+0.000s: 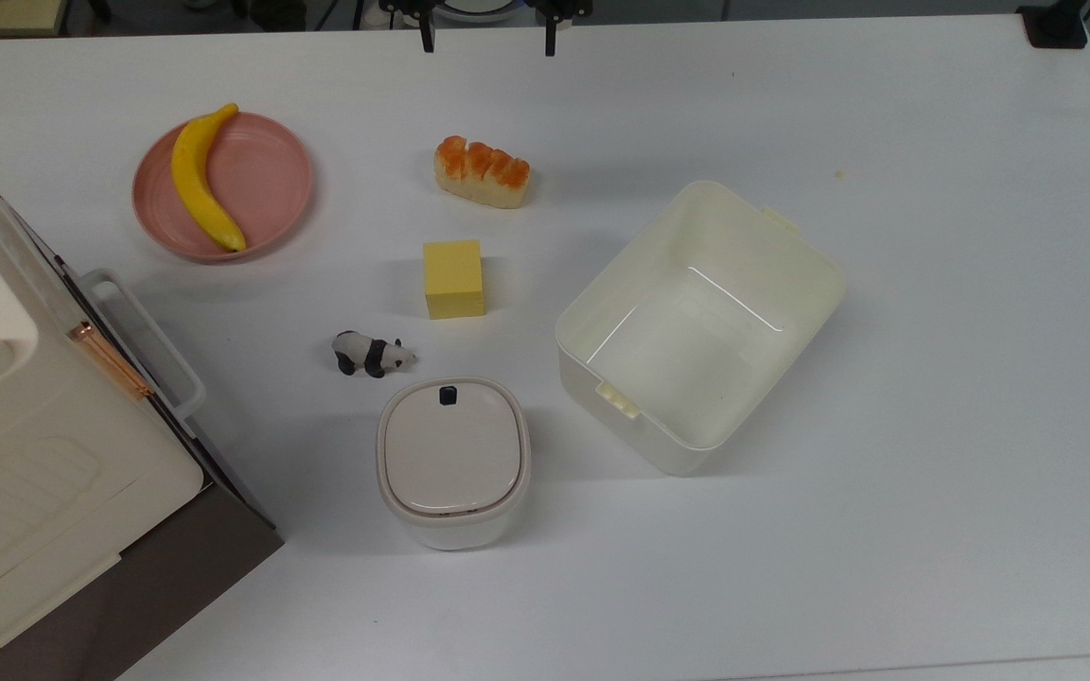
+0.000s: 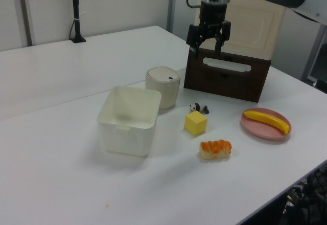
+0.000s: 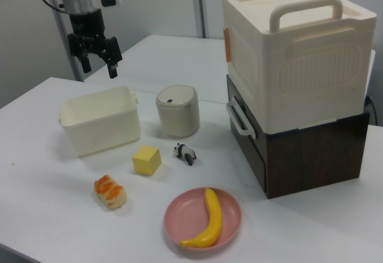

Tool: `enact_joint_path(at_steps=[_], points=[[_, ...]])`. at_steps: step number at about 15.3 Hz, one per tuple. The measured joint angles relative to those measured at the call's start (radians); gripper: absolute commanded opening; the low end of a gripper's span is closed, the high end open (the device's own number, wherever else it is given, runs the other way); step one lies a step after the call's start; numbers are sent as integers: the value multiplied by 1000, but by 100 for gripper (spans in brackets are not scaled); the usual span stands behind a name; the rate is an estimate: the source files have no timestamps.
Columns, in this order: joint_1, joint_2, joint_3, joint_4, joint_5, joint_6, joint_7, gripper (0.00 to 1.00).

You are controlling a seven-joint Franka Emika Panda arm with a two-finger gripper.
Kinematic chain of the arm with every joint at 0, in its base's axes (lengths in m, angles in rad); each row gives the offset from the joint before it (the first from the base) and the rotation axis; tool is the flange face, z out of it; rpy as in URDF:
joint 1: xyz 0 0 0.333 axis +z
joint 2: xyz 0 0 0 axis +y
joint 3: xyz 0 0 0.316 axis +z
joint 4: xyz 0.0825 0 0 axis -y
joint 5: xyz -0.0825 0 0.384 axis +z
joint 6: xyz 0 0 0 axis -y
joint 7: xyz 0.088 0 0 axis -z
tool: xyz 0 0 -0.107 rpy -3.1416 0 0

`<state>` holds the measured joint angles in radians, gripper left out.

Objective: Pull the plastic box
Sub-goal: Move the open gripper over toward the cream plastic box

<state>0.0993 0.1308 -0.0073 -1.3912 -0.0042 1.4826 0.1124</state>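
The large, lidless cream-white rectangular plastic box (image 1: 701,326) was seen standing upright and empty on the white table (image 1: 933,378), toward the top view's right, turned at an angle to the table's edges. A small tab was visible on each of two opposite rims. The black two-finger gripper (image 3: 96,60) was held in the air above the table, well apart from the box, with its fingers (image 3: 111,67) spread and nothing between them; in the top view its two fingertips were seen at the upper edge.

To the top view's left of the box, a yellow foam cube (image 1: 453,278) was set, and beyond it an orange-topped toy bread loaf (image 1: 483,171). A small black-and-white panda figure (image 1: 371,354) was placed just beside a rounded-square white bin with a beige lid (image 1: 453,461). A yellow banana (image 1: 201,177) was laid on a round pink plate (image 1: 271,180). A big cream appliance with a copper handle (image 3: 293,54) was stacked on a dark brown cabinet (image 3: 311,149).
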Motion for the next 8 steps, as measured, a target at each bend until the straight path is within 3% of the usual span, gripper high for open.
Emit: enact_joint_path(at_steps=[8], points=[[-5, 35, -1, 0, -14, 0, -6, 100]])
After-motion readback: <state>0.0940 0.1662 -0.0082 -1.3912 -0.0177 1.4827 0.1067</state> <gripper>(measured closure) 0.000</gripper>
